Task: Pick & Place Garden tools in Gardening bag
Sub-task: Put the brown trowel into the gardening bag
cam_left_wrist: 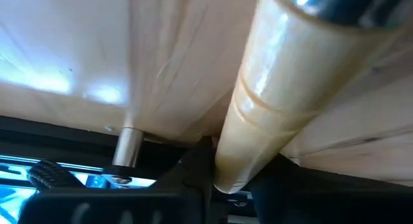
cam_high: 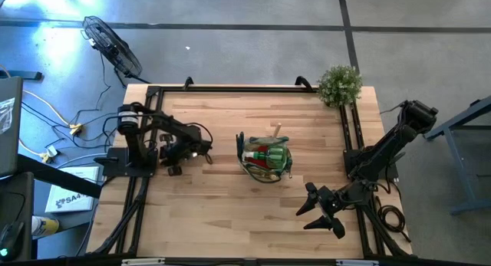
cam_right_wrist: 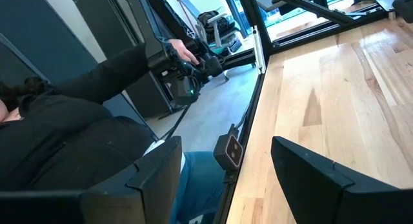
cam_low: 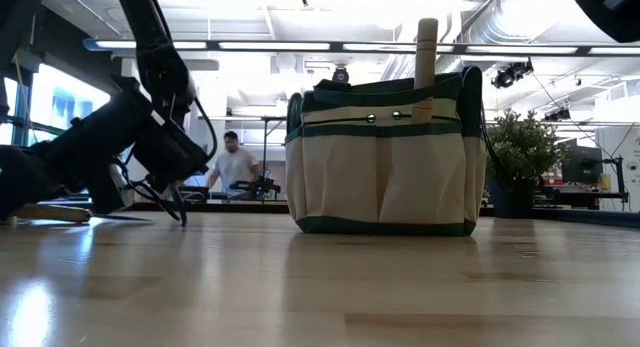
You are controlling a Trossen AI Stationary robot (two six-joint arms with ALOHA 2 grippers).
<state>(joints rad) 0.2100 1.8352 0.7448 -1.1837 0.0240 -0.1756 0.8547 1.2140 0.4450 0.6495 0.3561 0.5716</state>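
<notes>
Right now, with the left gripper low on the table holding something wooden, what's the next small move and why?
Probably lift the left gripper straight up. Its wrist view shows a wooden handle clamped between its fingers, close to the table, and the gardening bag stands off to its side, so the tool needs height to clear the rim. The right gripper waits open near the table's edge.

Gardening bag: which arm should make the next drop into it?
Left. The left gripper is shut on a wooden-handled tool and sits well to the left of the gardening bag. The right gripper is open, empty, near the table's front edge.
</notes>
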